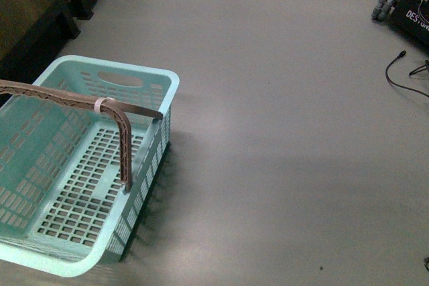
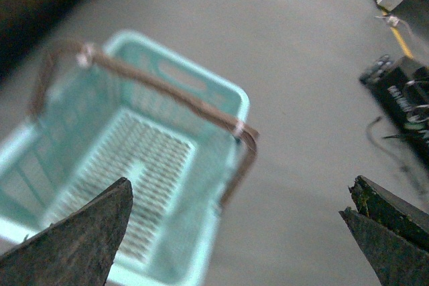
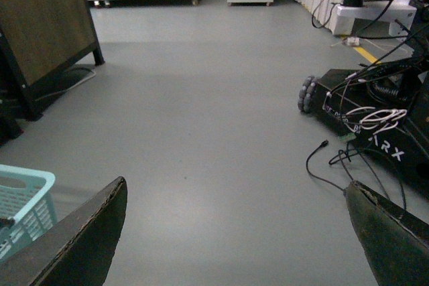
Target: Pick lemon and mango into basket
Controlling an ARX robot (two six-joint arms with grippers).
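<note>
1. Basket (image 1: 87,75): upright on grey floor (image 1: 281,132), low and left in front view; brown handle (image 1: 124,145) arched over the opening.
2. Basket interior: only slotted base showing.
3. Left gripper (image 2: 240,182): fingers spread wide, gripping nothing, above the basket.
4. Right gripper (image 3: 236,182): fingers spread wide, gripping nothing, over floor beside the basket.

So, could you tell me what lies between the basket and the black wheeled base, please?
A thin black cable: the front view shows it lying on the grey floor between the basket and the black wheeled base.
</note>
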